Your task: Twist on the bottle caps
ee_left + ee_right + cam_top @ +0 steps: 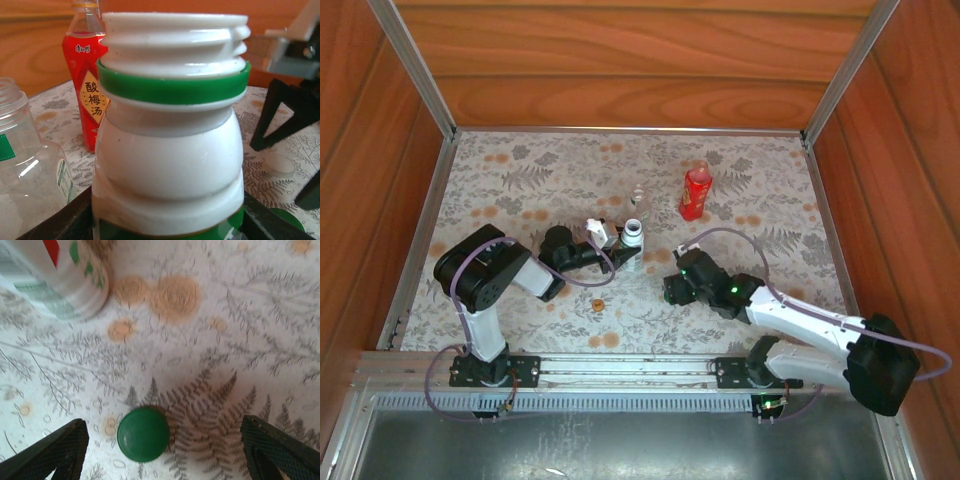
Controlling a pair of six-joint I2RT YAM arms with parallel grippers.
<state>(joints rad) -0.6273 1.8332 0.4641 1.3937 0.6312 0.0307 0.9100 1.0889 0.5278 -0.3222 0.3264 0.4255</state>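
The right gripper (165, 452) is open, its two dark fingers (55, 452) wide apart in the lower corners of the right wrist view. The green cap (143, 434) lies flat on the flowered mat (225, 340) between them, nearer the lower-left finger and touching neither. The base of the white bottle (60, 280), with its green-printed label, stands in the upper left of that view, well clear of the cap.

The left gripper (167, 225) is clamped on the white bottle (170, 150): a dark finger (70, 222) presses each side of its body at the bottom of the left wrist view. The bottle stands upright with its threaded neck bare above a green ring.

Behind it, in the upper left of that view, stands the red bottle (87, 75). The clear bottle (25, 160), also uncapped, is at the left edge.

From above, the white bottle (634, 236) is at mid-frame, the clear bottle (638, 197) just behind it and the red bottle (696, 190) to the upper right. The orange cap (599, 304) lies alone on the mat below the left gripper (623, 246). The right gripper (670, 288) sits low, right of centre.
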